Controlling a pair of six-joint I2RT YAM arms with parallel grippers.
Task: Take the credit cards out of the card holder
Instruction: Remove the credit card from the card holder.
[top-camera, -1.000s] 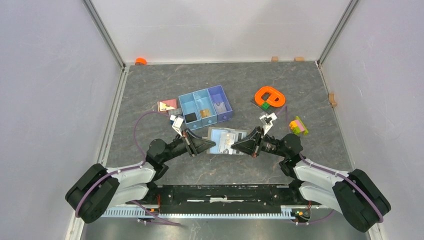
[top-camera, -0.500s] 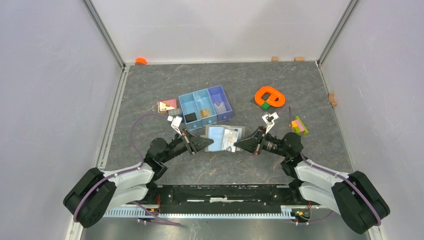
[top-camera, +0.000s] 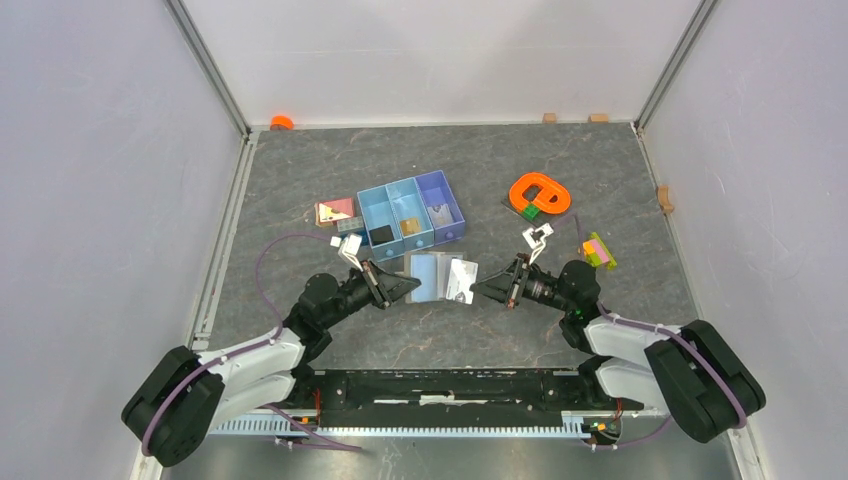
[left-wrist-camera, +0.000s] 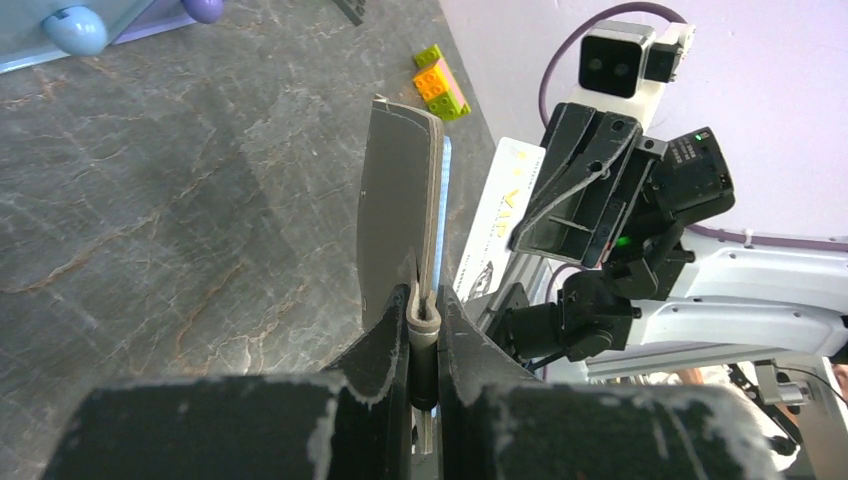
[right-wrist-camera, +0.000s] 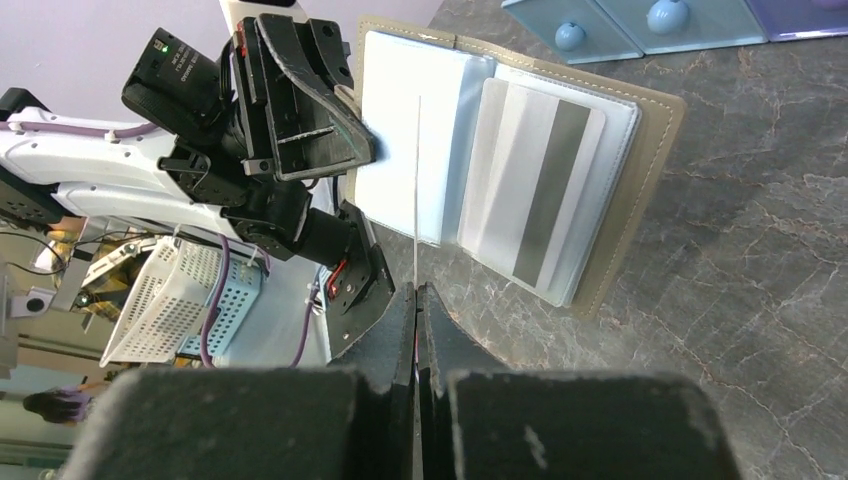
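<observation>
Left hand (top-camera: 410, 287) pinches card holder (top-camera: 426, 273); right hand (top-camera: 478, 291) pinches card (top-camera: 462, 281), seemingly apart.

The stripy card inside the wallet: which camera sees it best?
The right wrist view. There the striped card faces the camera, tucked into the open card holder. The left wrist view sees the holder edge-on, hiding that card. The top external view is too small to pick it out.

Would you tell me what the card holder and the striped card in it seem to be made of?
Card holder: soft matte leather or imitation, judging by its stitched taupe edge. Striped card: thin smooth plastic, probably, with a dark band.
</observation>
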